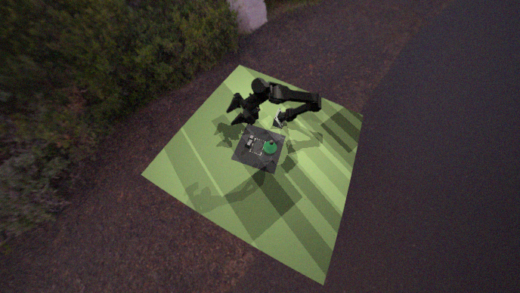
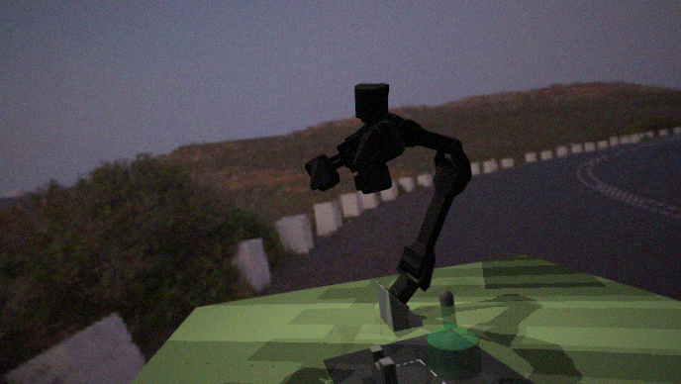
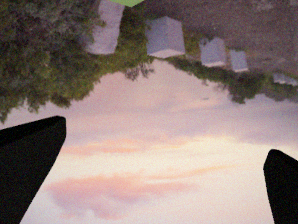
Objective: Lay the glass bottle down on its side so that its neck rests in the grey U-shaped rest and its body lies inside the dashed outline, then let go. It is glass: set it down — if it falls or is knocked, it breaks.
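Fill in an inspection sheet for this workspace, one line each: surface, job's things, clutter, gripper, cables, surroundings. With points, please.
Surface: green striped top (image 1: 212, 166) (image 2: 223, 327) crossed by shadows, with a dark mat (image 1: 242, 156) (image 2: 346, 363) on it.
Job's things: glass bottle (image 1: 270, 147) (image 2: 452, 341) upright on the mat, beside the dashed outline (image 1: 255, 153) (image 2: 420, 360); grey U-shaped rest (image 1: 249, 142) (image 2: 387, 367) across the outline from it, nothing lying in it.
Clutter: nothing seen.
Gripper: the gripper (image 1: 231, 118) (image 2: 346, 184) (image 3: 168, 144) is open, raised off the surface, nothing between its fingers.
Cables: nothing seen.
Surroundings: outdoors in dim light; bushes (image 1: 113, 57) (image 2: 124, 223) (image 3: 45, 50), a road (image 1: 465, 151) (image 2: 544, 213) and pale roadside blocks (image 1: 251, 15) (image 2: 295, 233) (image 3: 166, 37).
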`<state>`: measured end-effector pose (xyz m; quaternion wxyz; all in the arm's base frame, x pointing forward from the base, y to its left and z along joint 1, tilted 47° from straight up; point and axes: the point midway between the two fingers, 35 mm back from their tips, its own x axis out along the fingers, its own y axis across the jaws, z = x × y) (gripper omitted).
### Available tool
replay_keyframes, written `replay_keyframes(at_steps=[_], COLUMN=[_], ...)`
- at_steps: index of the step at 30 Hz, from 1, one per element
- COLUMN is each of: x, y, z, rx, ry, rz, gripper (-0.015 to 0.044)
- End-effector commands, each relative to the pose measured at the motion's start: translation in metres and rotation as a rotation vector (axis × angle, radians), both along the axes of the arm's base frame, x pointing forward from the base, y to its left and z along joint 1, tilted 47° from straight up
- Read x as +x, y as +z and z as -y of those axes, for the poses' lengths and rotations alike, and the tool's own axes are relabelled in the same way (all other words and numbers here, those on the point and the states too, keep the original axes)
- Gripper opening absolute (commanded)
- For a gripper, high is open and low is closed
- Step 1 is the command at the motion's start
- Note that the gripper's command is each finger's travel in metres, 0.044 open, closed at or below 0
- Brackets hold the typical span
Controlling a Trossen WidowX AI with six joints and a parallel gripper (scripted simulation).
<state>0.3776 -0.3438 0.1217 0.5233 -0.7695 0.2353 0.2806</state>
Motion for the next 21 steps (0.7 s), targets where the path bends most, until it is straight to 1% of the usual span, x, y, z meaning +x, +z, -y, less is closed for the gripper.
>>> replay_keyframes(at_steps=[1, 8, 15, 17, 19, 21], x=[-0.015, -0.056, -0.110, -0.116, -0.116, -0.114], y=[-0.004, 0.000, 0.022, 0.026, 0.026, 0.023], z=[-0.075, -0.188, -0.287, -0.296, -0.298, -0.302], rx=[0.249, 0.640, 1.003, 1.034, 1.034, 1.022], ry=[0.047, 0.086, 0.069, 0.065, 0.067, 0.080], rz=[-0.076, -0.242, -0.447, -0.467, -0.480, -0.535], gripper=[0.0440, 0.0440, 0.0440, 0.0440, 0.0440, 0.0440])
